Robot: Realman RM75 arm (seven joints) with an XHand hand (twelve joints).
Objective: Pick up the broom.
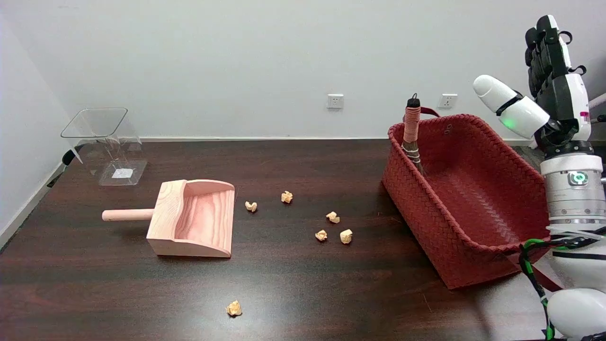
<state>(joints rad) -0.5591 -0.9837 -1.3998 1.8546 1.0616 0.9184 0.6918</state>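
Head view: dark table (293, 284), white wall (265, 52)

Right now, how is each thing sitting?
broom: upright in the basket's far-left corner, untouched
basket: open on top, on the table
right hand: raised, holding nothing
dustpan: flat, mouth facing right
paper balls: scattered on the table
clear container: upright
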